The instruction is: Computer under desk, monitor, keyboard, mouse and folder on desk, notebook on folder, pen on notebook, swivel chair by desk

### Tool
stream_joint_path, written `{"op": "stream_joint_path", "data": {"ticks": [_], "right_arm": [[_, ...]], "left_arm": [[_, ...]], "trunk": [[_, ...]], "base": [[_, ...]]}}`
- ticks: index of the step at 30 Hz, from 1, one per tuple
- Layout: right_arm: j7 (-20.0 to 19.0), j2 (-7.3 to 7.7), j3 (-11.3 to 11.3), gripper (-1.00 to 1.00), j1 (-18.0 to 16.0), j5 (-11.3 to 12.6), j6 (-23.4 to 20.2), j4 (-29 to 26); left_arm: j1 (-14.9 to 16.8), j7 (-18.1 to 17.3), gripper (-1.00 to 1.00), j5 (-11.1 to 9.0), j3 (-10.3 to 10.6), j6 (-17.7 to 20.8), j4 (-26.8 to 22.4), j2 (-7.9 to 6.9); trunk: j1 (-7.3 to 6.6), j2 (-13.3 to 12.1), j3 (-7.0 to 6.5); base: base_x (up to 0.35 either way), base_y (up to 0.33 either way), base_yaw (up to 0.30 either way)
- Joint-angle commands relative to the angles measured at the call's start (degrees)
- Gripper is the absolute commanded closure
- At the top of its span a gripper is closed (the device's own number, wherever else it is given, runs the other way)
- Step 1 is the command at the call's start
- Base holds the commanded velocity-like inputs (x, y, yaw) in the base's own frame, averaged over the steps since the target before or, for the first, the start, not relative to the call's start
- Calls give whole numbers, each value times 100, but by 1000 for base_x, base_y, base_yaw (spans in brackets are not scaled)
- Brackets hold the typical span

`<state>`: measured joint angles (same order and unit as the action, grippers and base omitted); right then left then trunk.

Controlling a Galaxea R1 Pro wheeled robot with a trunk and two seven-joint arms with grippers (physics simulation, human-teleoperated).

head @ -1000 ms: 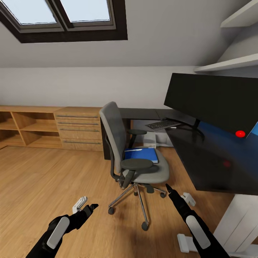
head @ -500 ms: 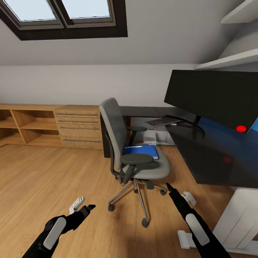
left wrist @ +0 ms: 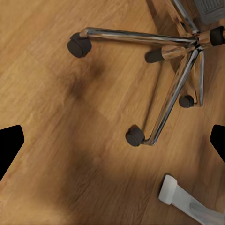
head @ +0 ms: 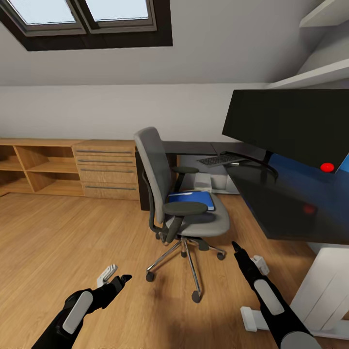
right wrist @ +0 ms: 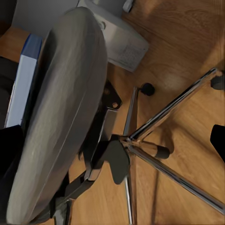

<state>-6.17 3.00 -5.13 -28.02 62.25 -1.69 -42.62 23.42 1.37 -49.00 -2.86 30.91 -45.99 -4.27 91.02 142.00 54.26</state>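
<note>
Swivel chair (head: 186,213): grey seat and back, black armrests, chrome base with black castors. Folder (head: 192,198) bright blue; monitor (head: 286,128) black with a red dot at its lower corner; desk (head: 286,203) glossy black top, white leg. Floor (head: 63,242) warm wood plank grain; drawer unit (head: 107,169) light wood.

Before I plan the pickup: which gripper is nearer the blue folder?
The right. The right gripper hovers low beside the swivel chair, below the folder; the left gripper hangs farther back over the floor.
</note>
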Motion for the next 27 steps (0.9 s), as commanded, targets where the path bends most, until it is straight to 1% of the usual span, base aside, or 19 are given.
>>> {"op": "stream_joint_path", "data": {"ticks": [1, 2, 3, 6, 9, 15, 22, 27], "right_arm": [[-28, -1, -25, -100, -76, 124, -15, 117], [-29, -1, -37, -100, -149, 178, -12, 229], [-29, -1, -37, -100, -149, 178, -12, 229], [-31, -1, -63, -100, -351, 295, -1, 503], [-28, -1, -74, -100, -437, 338, 20, 613], [-26, -4, -82, -100, -549, 393, 108, 744], [-29, -30, -84, -100, -589, 408, 137, 743], [-31, -44, -84, -100, -605, 411, 146, 700]], "left_arm": [[6, 14, -100, -40, -12, 34, -2, 6], [10, 14, -100, -40, -12, 35, 1, 9], [10, 14, -100, -40, -12, 35, 1, 9], [16, 13, -100, -40, -13, 36, 4, 17], [18, 10, -100, -40, -13, 37, 4, 19], [21, -21, -100, -40, -17, 37, -18, 15], [22, -60, -100, -40, -15, 38, -48, 18], [19, -96, -100, -38, -11, 33, -68, 19]], "trunk": [[21, 44, 24], [43, 84, 42], [65, 124, 60], [73, 128, 126], [81, 132, 193], [96, 140, 326], [114, 149, 481], [114, 149, 481]], "base": [[0, 0, 0], [0, 0, 0], [0, 0, 0], [0, 0, 0], [0, 0, 0], [0, 0, 0], [0, 0, 0], [0, 0, 0]]}}
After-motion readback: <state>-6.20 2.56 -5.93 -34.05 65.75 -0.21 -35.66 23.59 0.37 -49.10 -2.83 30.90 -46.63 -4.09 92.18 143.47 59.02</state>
